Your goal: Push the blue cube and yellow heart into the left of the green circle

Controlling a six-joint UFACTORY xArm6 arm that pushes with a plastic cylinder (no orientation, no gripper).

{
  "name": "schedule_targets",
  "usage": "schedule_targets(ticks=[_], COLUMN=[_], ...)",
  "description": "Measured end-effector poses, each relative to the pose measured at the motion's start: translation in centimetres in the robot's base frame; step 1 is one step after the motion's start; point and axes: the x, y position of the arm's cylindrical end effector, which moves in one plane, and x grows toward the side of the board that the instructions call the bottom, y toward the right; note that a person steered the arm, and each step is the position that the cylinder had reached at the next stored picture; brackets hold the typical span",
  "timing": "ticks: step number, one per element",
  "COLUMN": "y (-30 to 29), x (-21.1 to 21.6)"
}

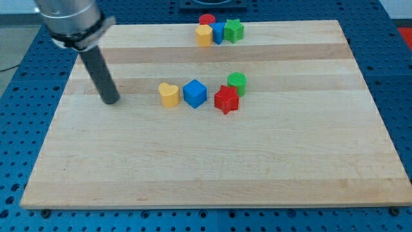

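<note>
While my tip [111, 101] moves, 8 blocks: 2 yellow, 2 blue, 2 red, 2 green.

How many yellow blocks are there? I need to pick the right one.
2. The yellow heart sits mid-board, just left of the blue cube. Another yellow block is in the cluster at the view's top edge. None seems hidden.

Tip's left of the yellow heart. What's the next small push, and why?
Probably slide my tip toward the view's right into the yellow heart. The heart is close to the blue cube, which lies left of the green circle, so one push should move both.
</note>
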Motion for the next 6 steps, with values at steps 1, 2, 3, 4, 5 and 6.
schedule_targets(ticks=[1, 2, 3, 4, 5, 6], y=[5.3, 9.8, 12.7, 12.9, 11.4, 9.8], x=[-0.1, -0.4, -1.5, -3.1, -3.4, 0.9])
